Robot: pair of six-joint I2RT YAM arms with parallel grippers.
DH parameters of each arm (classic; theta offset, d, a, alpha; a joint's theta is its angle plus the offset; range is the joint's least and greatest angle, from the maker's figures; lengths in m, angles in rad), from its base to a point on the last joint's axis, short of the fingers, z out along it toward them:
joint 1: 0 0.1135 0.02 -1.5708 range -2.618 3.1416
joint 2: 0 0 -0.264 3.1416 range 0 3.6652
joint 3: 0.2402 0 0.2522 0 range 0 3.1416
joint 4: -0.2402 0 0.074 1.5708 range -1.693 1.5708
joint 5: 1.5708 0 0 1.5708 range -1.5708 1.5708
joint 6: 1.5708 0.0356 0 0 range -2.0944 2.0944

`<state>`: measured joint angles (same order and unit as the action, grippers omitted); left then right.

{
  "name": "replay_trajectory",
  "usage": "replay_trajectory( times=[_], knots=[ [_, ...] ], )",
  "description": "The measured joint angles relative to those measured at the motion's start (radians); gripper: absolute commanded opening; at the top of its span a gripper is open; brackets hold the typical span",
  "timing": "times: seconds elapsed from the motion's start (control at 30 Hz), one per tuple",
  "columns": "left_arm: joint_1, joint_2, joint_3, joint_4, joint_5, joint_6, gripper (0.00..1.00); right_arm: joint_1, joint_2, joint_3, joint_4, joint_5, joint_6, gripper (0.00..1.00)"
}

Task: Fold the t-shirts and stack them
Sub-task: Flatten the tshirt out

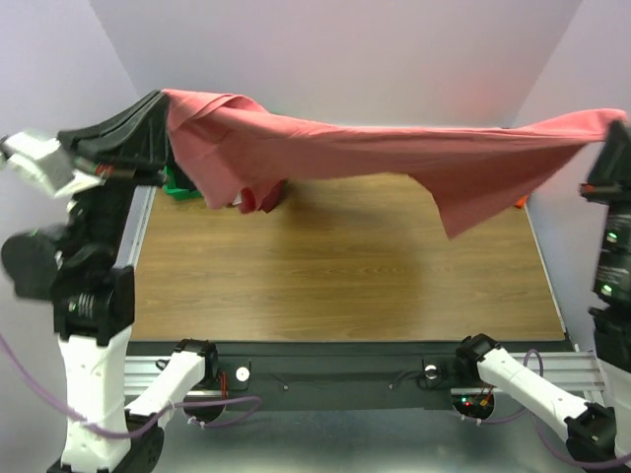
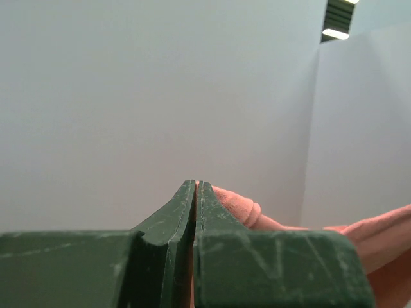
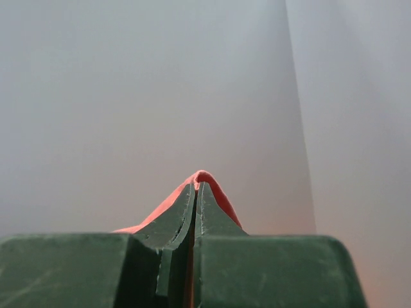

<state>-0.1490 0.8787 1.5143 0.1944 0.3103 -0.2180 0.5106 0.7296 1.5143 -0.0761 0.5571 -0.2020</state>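
A salmon-pink t-shirt [image 1: 375, 148] hangs stretched in the air above the wooden table [image 1: 335, 276], held at both ends. My left gripper [image 1: 161, 101] is raised at the far left and is shut on one edge of the shirt. In the left wrist view that gripper [image 2: 195, 186] has its jaws pressed together, with pink cloth [image 2: 239, 205] bunched beside the right finger. My right gripper [image 1: 616, 128] is raised at the far right, shut on the opposite edge. In the right wrist view that gripper [image 3: 196, 186] pinches a fold of cloth [image 3: 204, 174] that peaks over the fingertips. The shirt's middle sags and one corner droops at the right.
A green bin [image 1: 177, 183] stands at the table's back left corner, mostly hidden by the hanging shirt. A shaded part of the shirt hangs down next to it. A small orange patch [image 1: 520, 203] sits at the back right edge. Grey walls stand close behind and at the sides.
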Motion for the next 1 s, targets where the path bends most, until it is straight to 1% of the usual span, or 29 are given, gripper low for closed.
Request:
replay_trajectory(
  times=[0.13,0.3,0.47,0.57,0.73,0.87,0.9,0.93,0.97,1.0],
  knots=[
    [0.0,-0.061,0.024,0.011,0.029,-0.001,0.0,0.0,-0.035,0.078,-0.023,-0.005,-0.004,0.01],
    [0.0,-0.072,0.042,0.017,0.062,-0.008,0.0,0.0,-0.049,0.145,-0.028,-0.009,-0.01,0.01],
    [0.0,-0.042,0.039,0.016,0.075,-0.009,0.0,0.0,-0.032,0.141,-0.027,-0.011,-0.014,0.01],
    [0.0,-0.004,0.022,0.042,0.073,-0.008,0.0,0.0,0.008,0.094,0.0,0.009,-0.021,0.01],
    [0.0,0.151,-0.001,0.093,0.074,-0.008,0.0,0.0,0.096,-0.103,0.095,0.069,-0.047,0.01],
    [0.0,0.367,-0.002,0.137,0.069,-0.008,0.0,-0.003,0.193,-0.32,0.267,0.145,-0.093,0.01],
    [0.0,0.429,0.005,0.143,0.066,-0.007,0.0,-0.016,0.24,-0.37,0.317,0.157,-0.101,0.01],
    [0.0,0.503,0.022,0.146,0.062,-0.007,0.0,-0.03,0.268,-0.393,0.338,0.16,-0.102,0.01],
    [0.003,0.61,0.051,0.149,0.056,-0.006,0.0,-0.073,0.315,-0.417,0.359,0.149,-0.086,0.01],
    [0.005,0.682,0.074,0.146,0.054,-0.005,0.1,-0.122,0.369,-0.426,0.383,0.132,-0.055,0.01]
  ],
)
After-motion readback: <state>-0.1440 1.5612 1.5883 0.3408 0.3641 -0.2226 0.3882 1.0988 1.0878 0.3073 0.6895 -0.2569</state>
